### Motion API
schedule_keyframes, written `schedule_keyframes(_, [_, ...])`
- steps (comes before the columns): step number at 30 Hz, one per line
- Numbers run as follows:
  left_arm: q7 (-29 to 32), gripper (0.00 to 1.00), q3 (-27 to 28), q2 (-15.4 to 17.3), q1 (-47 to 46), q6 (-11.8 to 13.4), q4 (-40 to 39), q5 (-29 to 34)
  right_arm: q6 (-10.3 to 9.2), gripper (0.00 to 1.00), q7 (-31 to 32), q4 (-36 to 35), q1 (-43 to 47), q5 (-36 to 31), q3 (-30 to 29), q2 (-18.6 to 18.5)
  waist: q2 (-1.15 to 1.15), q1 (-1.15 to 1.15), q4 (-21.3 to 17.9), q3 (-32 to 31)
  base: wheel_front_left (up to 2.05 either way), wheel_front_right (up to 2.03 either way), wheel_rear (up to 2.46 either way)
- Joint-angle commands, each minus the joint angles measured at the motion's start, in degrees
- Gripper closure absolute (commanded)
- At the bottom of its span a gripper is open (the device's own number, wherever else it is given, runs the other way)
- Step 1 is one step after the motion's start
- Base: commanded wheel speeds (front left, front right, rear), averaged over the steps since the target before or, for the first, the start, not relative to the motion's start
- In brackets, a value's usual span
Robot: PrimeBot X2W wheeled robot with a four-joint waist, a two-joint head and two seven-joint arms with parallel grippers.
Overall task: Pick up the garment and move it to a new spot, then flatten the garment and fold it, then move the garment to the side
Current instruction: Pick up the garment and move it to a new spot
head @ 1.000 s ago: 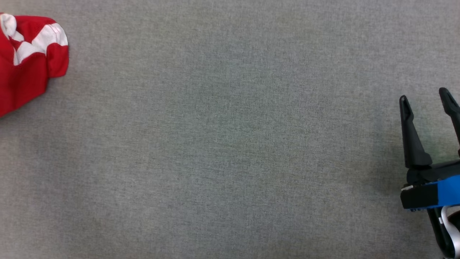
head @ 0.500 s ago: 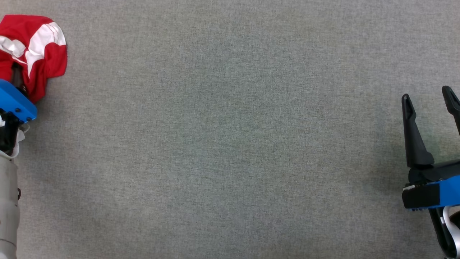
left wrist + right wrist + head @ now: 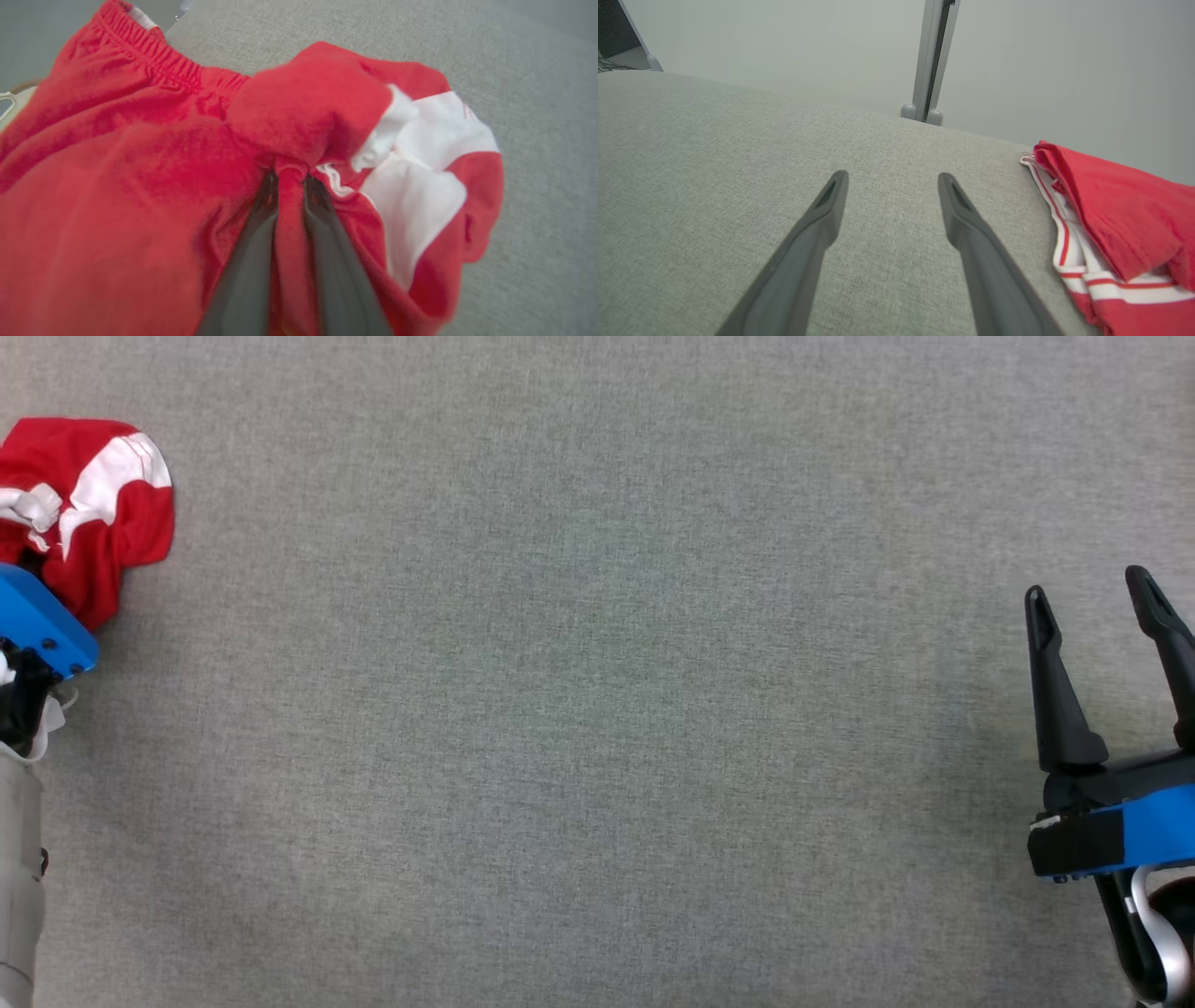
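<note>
The garment [image 3: 112, 518] is a crumpled heap of red cloth with white panels at the far left of the grey table. In the left wrist view the garment [image 3: 140, 163] has an elastic waistband at the top. My left gripper [image 3: 290, 179] is shut on a raised fold of its red fabric, pinched between the two fingers. In the head view this gripper's blue body [image 3: 42, 627] sits just below the heap, and its fingers are hidden by the cloth. My right gripper [image 3: 1089, 590] hovers at the far right, open and holding nothing [image 3: 893, 181].
The grey fabric table top [image 3: 597, 709] stretches wide between the two arms. In the right wrist view another red cloth with white stripes [image 3: 1111, 233] lies near the table's far edge, to the right of my fingers. A grey post [image 3: 930, 60] stands behind that edge.
My left arm came in at the left edge, and its fingers closed on a fold of the garment, bunching the cloth. The right gripper stayed open.
</note>
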Motion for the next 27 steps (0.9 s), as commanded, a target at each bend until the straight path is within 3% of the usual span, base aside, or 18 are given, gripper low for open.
schedule_keyframes(1, [-0.6, 1.00, -0.8, -0.6, 1.0, -0.5, 0.2, 0.5, 0.01, 0.00, -0.4, 0.4, 0.1, 0.2, 0.1, 0.3, 0.00, 0.01, -0.6, -0.9, 0.00, 0.00, 0.00])
schedule_keyframes(15, [-14.0, 1.00, -6.4, 3.2, -6.0, -0.7, -8.7, 4.8, 0.01, 0.00, -5.3, 7.9, 1.3, 2.1, 1.2, 3.8, 0.00, 0.01, -4.7, -10.5, 0.00, 0.00, 0.00])
schedule_keyframes(27, [-13.3, 1.00, -12.2, 1.3, -10.3, 0.3, -27.6, 8.7, 0.01, 0.00, -9.7, 14.1, 2.7, 4.4, 2.8, 5.7, 0.00, 0.01, -13.1, -15.7, 0.00, 0.00, 0.00])
